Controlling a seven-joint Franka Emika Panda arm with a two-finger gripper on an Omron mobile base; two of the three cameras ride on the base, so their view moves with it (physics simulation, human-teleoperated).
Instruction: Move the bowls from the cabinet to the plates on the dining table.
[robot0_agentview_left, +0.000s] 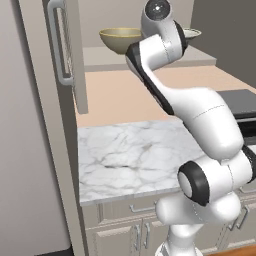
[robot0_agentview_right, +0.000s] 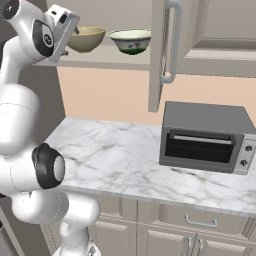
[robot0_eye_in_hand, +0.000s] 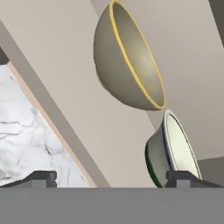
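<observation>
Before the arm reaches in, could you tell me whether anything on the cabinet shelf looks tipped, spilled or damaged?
Nothing stands out. The olive bowl and the green-bottomed bowl stand upright and apart on the cabinet shelf, doors open; the toaster oven sits squarely on the counter.

You had two round ceramic bowls on the open grey-beige cabinet (robot0_agentview_right: 160, 55) shelf: one olive bowl (robot0_agentview_right: 86, 38), one cream, green-bottomed bowl (robot0_agentview_right: 131, 41). Below the cabinet sat one grey toaster oven (robot0_agentview_right: 206, 136).

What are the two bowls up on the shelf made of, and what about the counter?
The olive bowl looks like glazed ceramic: smooth, with a soft sheen and a thin yellow rim. The green-and-white bowl also looks ceramic, glossy white inside, dark green below. The counter looks like polished marble, white with grey veins. These are rendered pictures, so this is only how they look.
</observation>
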